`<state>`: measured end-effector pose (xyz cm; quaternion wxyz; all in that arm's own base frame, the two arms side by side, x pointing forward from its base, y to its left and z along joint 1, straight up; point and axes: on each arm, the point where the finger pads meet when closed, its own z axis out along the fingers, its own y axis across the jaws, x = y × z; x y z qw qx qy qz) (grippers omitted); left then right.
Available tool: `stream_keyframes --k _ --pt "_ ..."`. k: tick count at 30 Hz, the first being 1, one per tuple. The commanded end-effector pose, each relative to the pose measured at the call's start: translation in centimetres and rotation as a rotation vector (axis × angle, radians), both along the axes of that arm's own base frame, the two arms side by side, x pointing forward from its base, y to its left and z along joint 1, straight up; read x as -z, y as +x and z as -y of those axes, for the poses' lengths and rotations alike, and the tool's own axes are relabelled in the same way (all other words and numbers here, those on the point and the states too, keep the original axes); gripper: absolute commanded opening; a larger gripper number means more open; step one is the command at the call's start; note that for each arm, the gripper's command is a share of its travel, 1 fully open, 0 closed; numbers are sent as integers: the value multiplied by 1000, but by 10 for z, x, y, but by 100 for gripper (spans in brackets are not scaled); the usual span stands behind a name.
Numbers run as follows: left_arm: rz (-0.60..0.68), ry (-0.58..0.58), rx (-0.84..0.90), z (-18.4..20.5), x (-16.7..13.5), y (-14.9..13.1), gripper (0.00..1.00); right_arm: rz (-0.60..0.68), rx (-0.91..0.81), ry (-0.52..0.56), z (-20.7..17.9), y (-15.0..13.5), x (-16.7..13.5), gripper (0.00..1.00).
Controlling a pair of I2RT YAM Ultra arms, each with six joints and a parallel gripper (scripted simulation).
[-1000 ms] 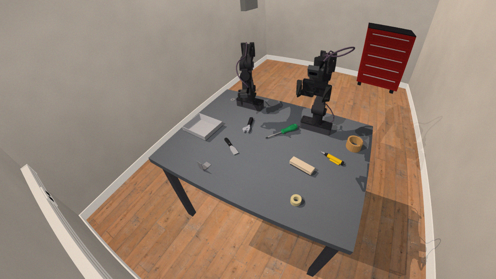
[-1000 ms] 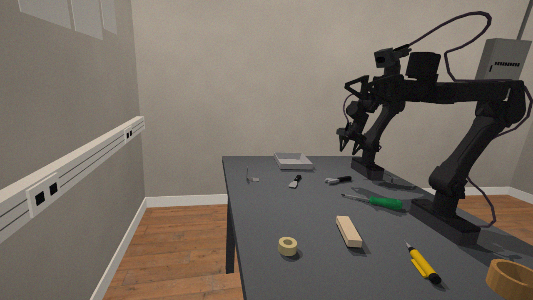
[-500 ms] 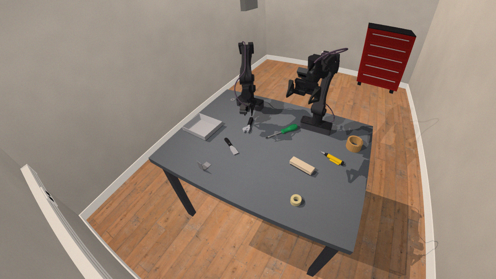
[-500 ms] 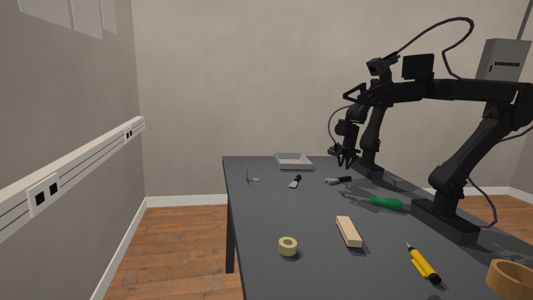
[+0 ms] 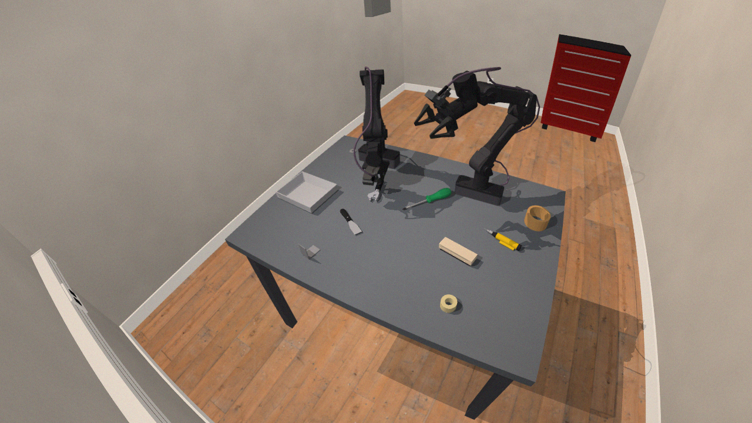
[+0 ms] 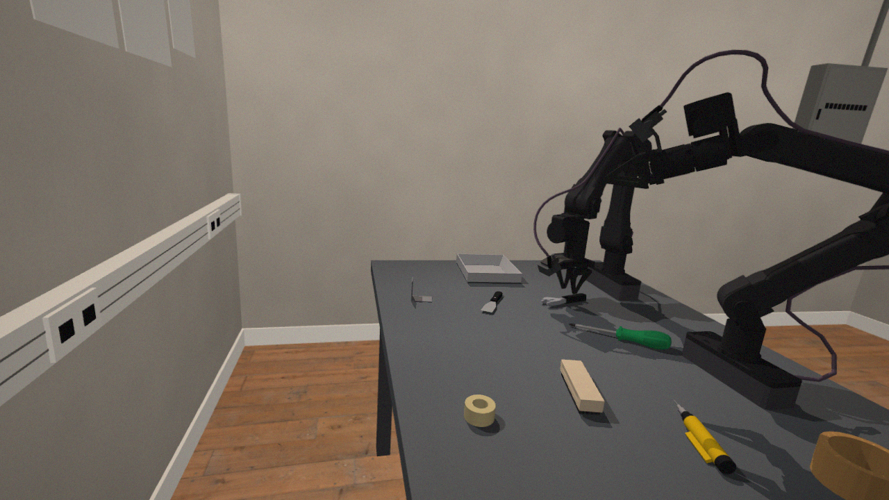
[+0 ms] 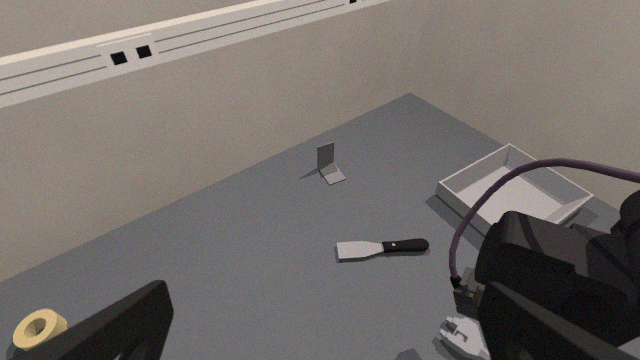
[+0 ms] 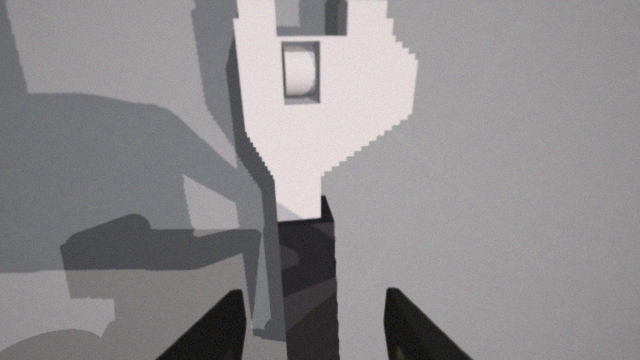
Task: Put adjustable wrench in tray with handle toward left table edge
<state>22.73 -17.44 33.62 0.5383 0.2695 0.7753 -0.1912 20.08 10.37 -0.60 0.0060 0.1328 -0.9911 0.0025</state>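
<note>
The adjustable wrench (image 5: 374,195) lies flat on the grey table, with a silver head and a black handle. It fills the right wrist view (image 8: 310,125), head away from the camera. My right gripper (image 5: 377,185) points straight down over it. Its fingers stand on either side of the black handle with a gap on each side, so it is open. The shallow white tray (image 5: 307,191) stands right way up and empty near the table edge beside the wrench. My left gripper (image 5: 433,123) is open and empty, raised high above the table's back edge.
A putty knife (image 5: 351,221) lies in front of the tray. A green screwdriver (image 5: 428,198) lies near the left arm's base. A metal bracket (image 5: 310,250), a wood block (image 5: 458,251), a yellow utility knife (image 5: 504,239), a tape roll (image 5: 449,301) and a brown ring (image 5: 537,217) lie farther off.
</note>
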Motion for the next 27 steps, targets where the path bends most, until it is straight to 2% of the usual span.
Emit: stream_keyframes --k 1,3,4,8,16,22,27 --pt "-81 68 109 4 24 -48 100 24 8 20 -9 12 -5 45" --pt "-81 68 109 4 24 -48 100 24 8 20 -9 12 -5 45" --pt "-104 95 165 5 32 -67 100 23 7 19 -9 12 -4 45" --pt "-126 130 292 6 41 -103 100 21 6 18 -9 12 -4 45" --pt "-152 197 489 -6 58 -155 100 20 6 18 -9 12 -4 45" --pt "-156 219 546 -13 65 -169 100 20 6 18 -9 12 -4 45" --pt "-156 220 550 -14 66 -170 100 27 1 22 -12 14 -2 45"
